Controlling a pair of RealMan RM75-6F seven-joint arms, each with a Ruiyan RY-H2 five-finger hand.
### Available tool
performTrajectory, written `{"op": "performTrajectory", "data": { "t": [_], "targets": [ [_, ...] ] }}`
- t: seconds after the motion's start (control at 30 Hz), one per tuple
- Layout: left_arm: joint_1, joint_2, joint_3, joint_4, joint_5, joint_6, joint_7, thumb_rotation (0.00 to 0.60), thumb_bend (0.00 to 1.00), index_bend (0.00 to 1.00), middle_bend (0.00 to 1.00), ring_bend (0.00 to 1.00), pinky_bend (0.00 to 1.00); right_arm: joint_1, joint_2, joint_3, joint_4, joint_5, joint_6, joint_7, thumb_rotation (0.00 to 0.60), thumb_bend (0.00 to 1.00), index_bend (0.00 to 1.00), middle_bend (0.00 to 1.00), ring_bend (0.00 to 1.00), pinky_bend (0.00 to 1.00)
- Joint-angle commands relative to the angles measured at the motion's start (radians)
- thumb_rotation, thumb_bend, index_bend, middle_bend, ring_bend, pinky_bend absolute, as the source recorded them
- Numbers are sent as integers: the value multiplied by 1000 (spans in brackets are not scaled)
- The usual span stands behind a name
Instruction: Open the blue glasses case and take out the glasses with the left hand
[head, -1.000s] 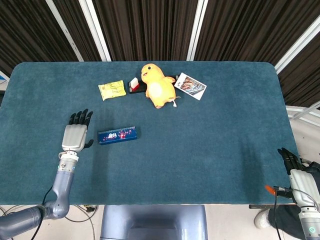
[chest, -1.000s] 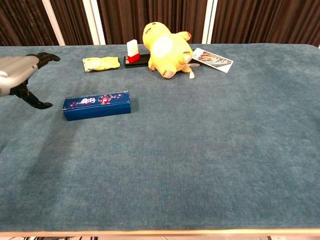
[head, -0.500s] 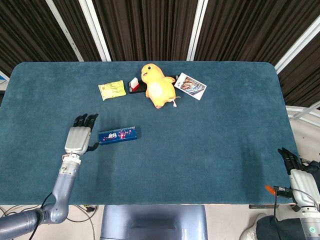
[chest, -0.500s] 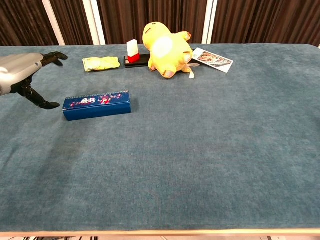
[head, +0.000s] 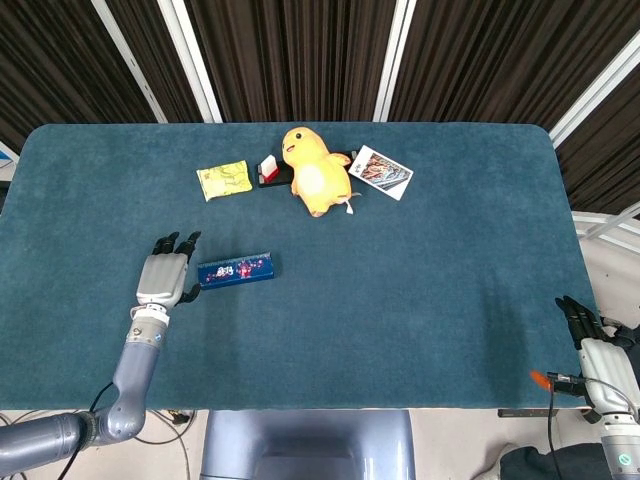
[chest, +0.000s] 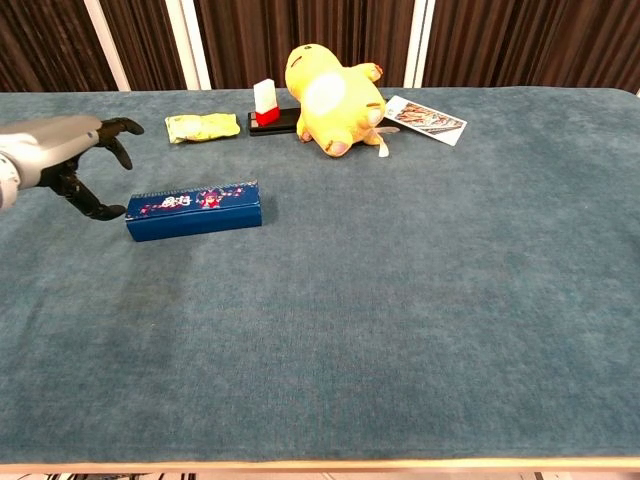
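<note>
- Your left hand (head: 165, 277) hangs empty, fingers spread, just beside the blue glasses case's (head: 235, 270) left end.
- The closed case lies flat on the table (head: 420, 290): likely rigid, light, prone to sliding.
- Pin its body and lift along the long lid edge.

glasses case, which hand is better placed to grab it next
Left. The left hand is open right beside the end of the blue glasses case, while the right hand sits off the table's near right corner.

Glasses hidden inside closed blue glasses case (head: 235, 270); right hand (head: 598, 352) near frame edge, absent from chest view.
</note>
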Motion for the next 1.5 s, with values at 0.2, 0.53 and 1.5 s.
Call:
{"op": "performTrajectory", "data": {
  "t": [0.2,0.53,1.5],
  "targets": [
    [-34,-21,9,11,-46,3,19,600,296,27,230,0,94,0,2,0,-2,0,-2,1,600,175,0,0,0,199],
    [-56,-40,23,36,-73,3,11,600,304,32,245,0,98,0,2,-1,-4,0,-2,1,600,174,0,0,0,199],
    [-89,-55,41,80,-102,-16,-28,600,552,89,291,5,107,-1,1,0,-4,3,0,-2,600,175,0,0,0,199]
  ]
}}
